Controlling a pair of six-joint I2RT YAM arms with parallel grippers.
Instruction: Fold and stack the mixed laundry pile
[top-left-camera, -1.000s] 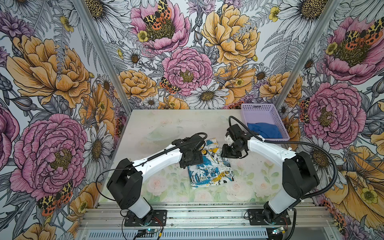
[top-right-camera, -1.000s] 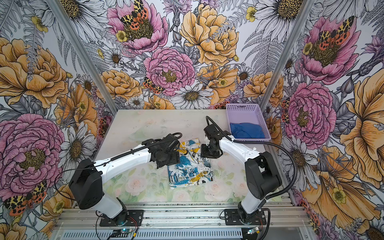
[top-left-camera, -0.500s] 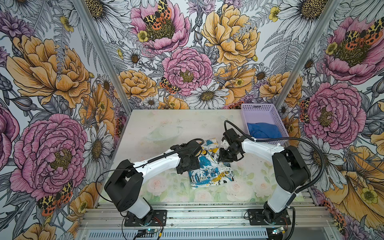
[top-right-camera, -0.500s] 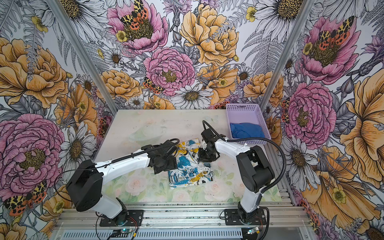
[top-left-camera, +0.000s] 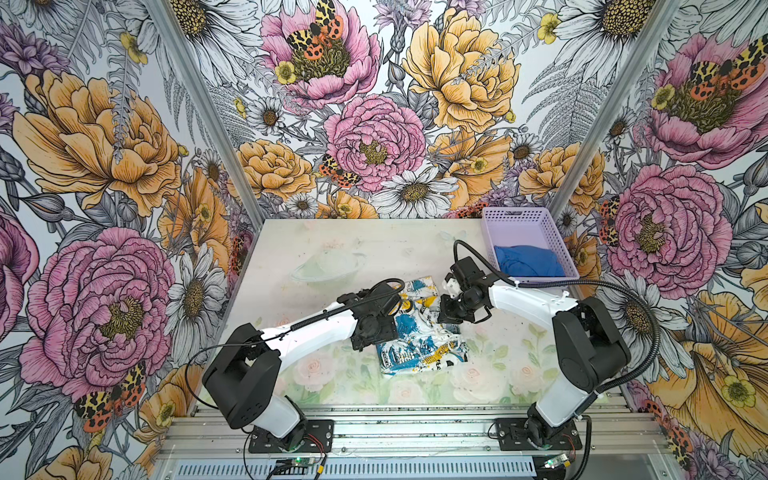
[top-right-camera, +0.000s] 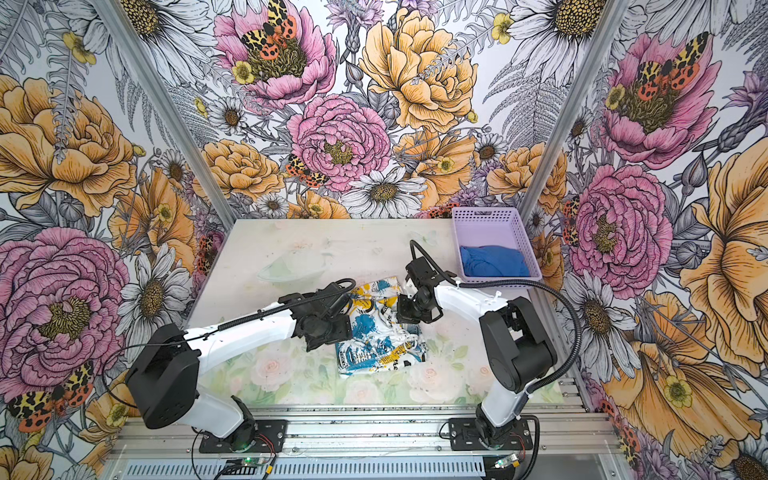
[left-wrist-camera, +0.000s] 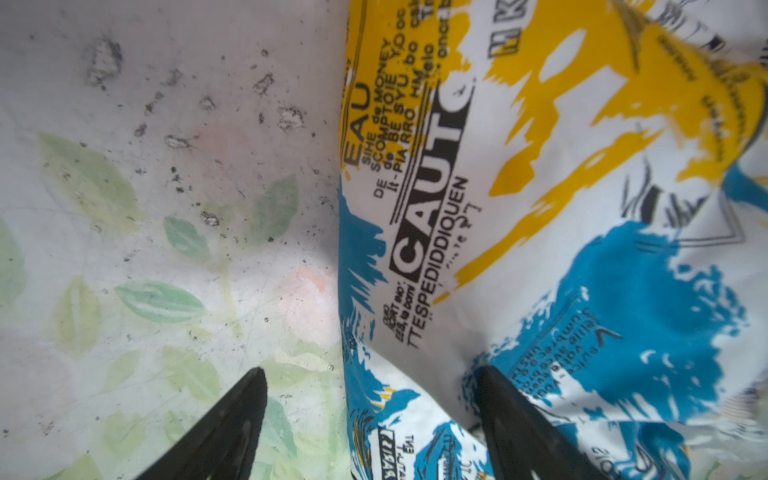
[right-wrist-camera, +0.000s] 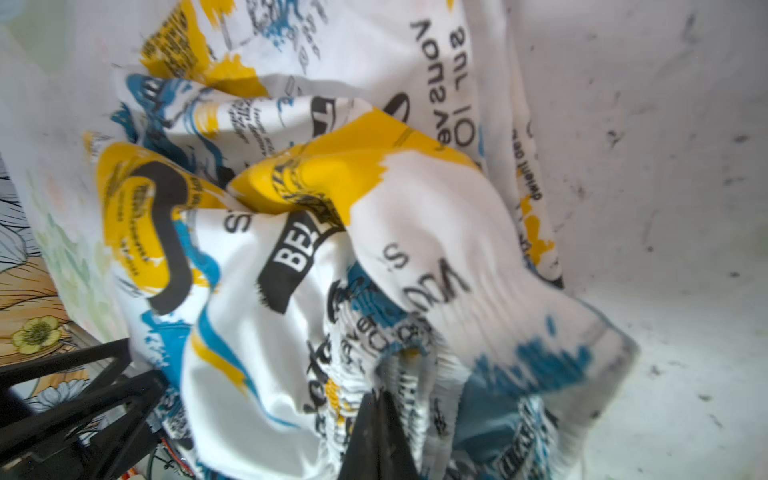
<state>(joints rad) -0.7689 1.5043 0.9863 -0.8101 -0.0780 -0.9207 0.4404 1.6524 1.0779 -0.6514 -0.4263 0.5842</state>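
Note:
The white garment (top-left-camera: 419, 334) (top-right-camera: 380, 338), printed with black text and yellow and blue splashes, lies crumpled mid-table. My left gripper (top-left-camera: 372, 330) (left-wrist-camera: 371, 374) hangs open over its left edge. One finger (left-wrist-camera: 245, 399) is over bare table and the other over cloth (left-wrist-camera: 540, 249). At the garment's right edge, my right gripper (top-left-camera: 451, 313) (top-right-camera: 409, 311) (right-wrist-camera: 380, 399) is shut on a ribbed fold of the printed cloth (right-wrist-camera: 415, 232). The royal blue T-shirt (top-left-camera: 528, 259) (top-right-camera: 494, 259) lies bunched in the basket.
The lavender perforated basket (top-left-camera: 517, 214) (top-right-camera: 484, 212) stands at the back right corner of the table. Floral walls enclose the table on three sides. A metal rail (top-left-camera: 395, 428) carrying both arm bases runs along the front edge.
My right gripper moved left onto the garment's right edge and shut on the cloth. The left gripper slid toward the front along the left edge and stayed open.

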